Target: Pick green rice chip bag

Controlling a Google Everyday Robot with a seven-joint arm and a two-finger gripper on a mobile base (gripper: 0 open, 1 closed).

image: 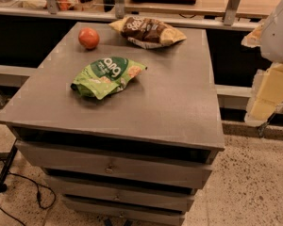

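Note:
The green rice chip bag (107,76) lies flat on the left middle of the grey table top (179,98). It is bright green and crinkly, with white lettering and pictured pale chips. My gripper (270,94) hangs at the right edge of the view, beyond the table's right side and well apart from the bag, with the white arm (279,32) above it. It holds nothing that I can see.
A brown-and-yellow snack bag (148,31) lies at the table's back edge. A small round orange-red fruit (88,38) sits at the back left. Drawers (113,166) are under the top. A wooden counter with metal posts (234,4) runs behind. A black cable (19,192) lies on the floor at the left.

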